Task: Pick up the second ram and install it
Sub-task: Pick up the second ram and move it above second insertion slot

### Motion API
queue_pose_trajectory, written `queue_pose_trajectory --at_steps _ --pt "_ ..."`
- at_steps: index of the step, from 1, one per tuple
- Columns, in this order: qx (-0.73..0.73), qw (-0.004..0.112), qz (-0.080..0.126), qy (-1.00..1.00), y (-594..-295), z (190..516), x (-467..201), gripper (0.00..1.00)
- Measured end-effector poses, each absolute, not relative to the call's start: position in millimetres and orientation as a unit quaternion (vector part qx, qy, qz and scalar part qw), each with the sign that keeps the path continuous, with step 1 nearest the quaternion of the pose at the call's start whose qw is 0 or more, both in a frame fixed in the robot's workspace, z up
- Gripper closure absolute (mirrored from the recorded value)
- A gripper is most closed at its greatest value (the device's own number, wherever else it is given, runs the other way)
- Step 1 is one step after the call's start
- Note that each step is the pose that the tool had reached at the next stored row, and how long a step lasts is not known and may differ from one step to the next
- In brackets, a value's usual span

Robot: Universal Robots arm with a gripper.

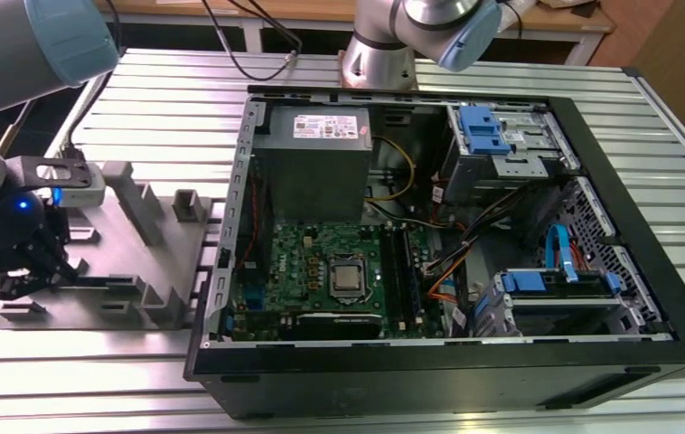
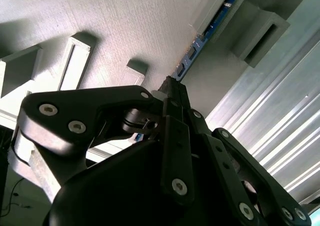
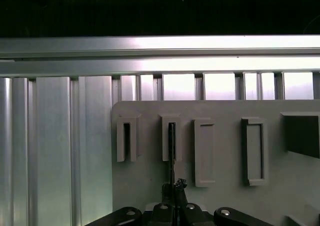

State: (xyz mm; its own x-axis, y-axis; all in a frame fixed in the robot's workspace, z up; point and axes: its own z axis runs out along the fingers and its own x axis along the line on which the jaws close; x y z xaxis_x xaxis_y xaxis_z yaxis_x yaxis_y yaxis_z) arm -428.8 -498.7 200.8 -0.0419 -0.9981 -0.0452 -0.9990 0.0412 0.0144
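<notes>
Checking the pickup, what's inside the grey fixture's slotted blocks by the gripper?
The second ram stands on edge in the slotted blocks, the gripper shut on it. Its lower edge is hidden by the block walls.

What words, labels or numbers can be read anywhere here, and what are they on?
On the power supply, a white label: print too small to read.
On the motherboard: markings too small to read.
On the second ram, held in the gripper: no legible print.
No other text is legible.
</notes>
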Motion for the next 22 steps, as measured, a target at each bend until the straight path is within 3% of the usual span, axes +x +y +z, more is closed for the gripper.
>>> queue_pose_trajectory --at_steps 22 --pt "-0.699 0.012 0.022 0.715 -498.7 201.8 -428.9 0.91"
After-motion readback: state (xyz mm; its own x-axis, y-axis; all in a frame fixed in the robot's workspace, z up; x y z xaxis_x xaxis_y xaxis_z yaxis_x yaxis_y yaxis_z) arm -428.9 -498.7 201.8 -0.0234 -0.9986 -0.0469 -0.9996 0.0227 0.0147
